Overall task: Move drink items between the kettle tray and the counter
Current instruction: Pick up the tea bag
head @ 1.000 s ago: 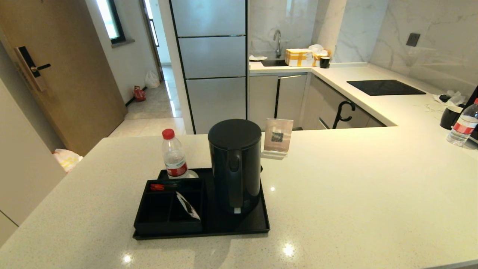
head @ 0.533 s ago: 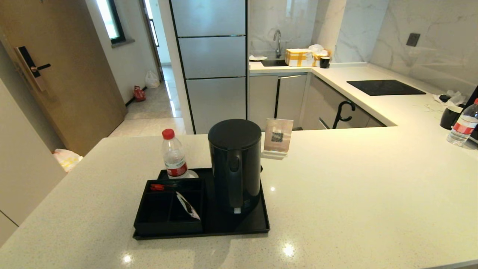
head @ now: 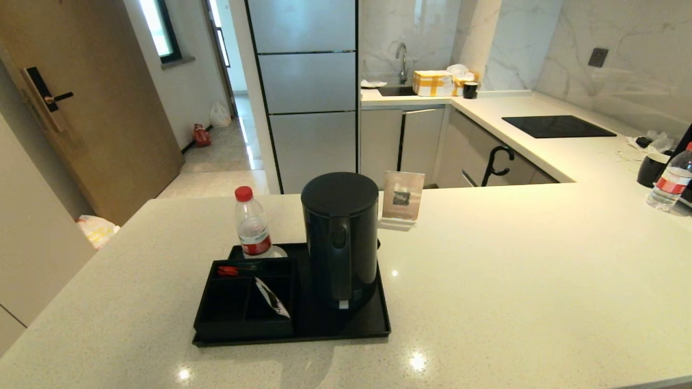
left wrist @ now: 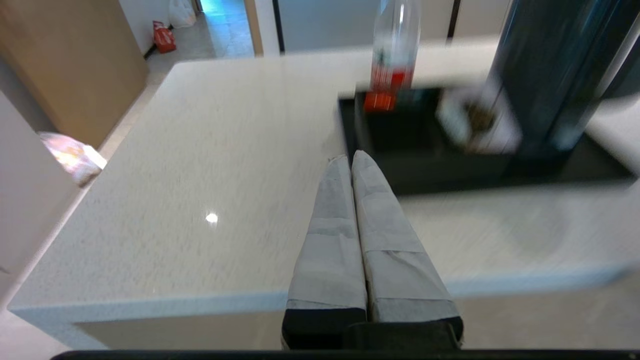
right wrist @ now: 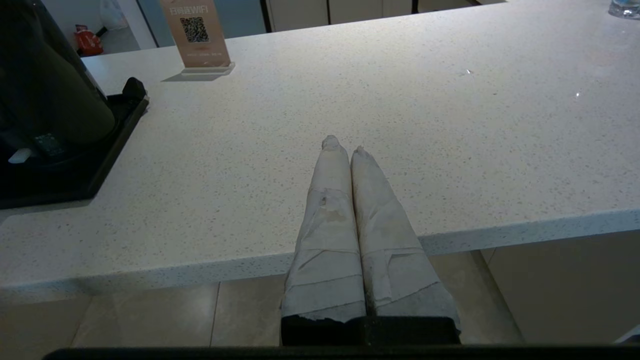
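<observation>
A QR-code sign [right wrist: 196,32] reading "WiFi" stands beside the kettle [head: 340,237].

One kettle [head: 339,237] stands on one tray [head: 373,324]. There are two bottles [head: 252,224] [head: 670,181], one sachet [head: 271,297], one sign [head: 403,197], and one counter [head: 513,281].

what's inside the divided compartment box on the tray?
In the compartment box, a tea sachet leans tilted against a divider, and a small red item lies in the rear compartment. The other compartments look dark; the near wall hides part of their floors.
</observation>
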Available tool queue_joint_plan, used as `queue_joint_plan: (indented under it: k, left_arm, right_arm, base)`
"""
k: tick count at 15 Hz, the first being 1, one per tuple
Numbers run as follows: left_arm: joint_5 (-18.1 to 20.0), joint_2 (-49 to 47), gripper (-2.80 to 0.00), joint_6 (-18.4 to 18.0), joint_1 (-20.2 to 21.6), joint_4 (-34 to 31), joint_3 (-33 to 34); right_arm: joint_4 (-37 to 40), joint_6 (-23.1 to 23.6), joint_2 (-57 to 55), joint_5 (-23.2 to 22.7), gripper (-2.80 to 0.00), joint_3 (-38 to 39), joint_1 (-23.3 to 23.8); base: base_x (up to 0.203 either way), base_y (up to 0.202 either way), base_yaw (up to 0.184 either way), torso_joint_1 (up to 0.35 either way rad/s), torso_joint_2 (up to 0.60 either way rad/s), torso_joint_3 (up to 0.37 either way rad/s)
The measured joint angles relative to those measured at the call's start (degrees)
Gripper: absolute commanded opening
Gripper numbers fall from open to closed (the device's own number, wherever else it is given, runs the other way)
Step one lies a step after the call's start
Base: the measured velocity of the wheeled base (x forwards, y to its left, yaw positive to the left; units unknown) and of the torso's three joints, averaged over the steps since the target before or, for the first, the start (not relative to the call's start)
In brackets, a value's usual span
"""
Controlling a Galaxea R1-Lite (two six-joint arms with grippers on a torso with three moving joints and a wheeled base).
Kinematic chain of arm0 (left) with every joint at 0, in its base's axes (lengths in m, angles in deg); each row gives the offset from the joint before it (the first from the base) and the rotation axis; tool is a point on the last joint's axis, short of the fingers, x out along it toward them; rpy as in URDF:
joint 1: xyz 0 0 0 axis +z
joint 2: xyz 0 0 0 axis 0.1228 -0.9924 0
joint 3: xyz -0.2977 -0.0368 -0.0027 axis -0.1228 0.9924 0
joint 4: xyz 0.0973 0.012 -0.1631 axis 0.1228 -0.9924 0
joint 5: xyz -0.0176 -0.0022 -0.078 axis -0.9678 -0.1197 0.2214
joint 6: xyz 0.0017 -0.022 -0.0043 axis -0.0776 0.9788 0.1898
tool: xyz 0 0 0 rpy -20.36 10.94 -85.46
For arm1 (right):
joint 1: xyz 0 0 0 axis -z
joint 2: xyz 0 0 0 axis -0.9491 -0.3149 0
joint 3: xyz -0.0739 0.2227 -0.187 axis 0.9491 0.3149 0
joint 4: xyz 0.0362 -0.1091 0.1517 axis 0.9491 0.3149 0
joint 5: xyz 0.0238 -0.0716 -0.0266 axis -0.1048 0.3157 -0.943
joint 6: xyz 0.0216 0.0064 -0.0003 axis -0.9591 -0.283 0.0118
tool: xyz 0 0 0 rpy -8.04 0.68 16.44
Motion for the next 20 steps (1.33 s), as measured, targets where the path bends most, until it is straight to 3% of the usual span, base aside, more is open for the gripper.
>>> queue_joint_plan:
  k: [5,10,13,16,20]
  left_arm:
    - [0.4,-22.1,-2.80,10.2,0.1,-9.8,-26.4]
    - [8.1,-46.8,-2.80,11.3,-0.7,-23.1,-40.8]
    - [11.4,-59.9,-2.80,11.6,-1.8,-28.5,-44.8]
    - [13.0,-67.7,-2.80,11.7,-3.9,-29.1,-45.1]
    - [17.7,-73.2,-2.80,13.2,-5.2,-21.0,-39.8]
  right_arm:
    - [0.0,0.0,0.0,0.0,-2.80,0.0,0.0]
    - [0.0,0.0,0.0,0.0,-2.80,0.0,0.0]
    - [0.0,0.0,0.0,0.0,-2.80,0.0,0.0]
    - [0.0,0.0,0.0,0.0,-2.80,0.0,0.0]
    - [0.0,0.0,0.0,0.0,-2.80,0.0,0.0]
  base:
    - [0.000,0.000,0.000,0.000,0.00,0.000]
    - [0.000,0.000,0.000,0.000,0.00,0.000]
    - [0.000,0.000,0.000,0.000,0.00,0.000]
    - [0.000,0.000,0.000,0.000,0.00,0.000]
    - [0.000,0.000,0.000,0.000,0.00,0.000]
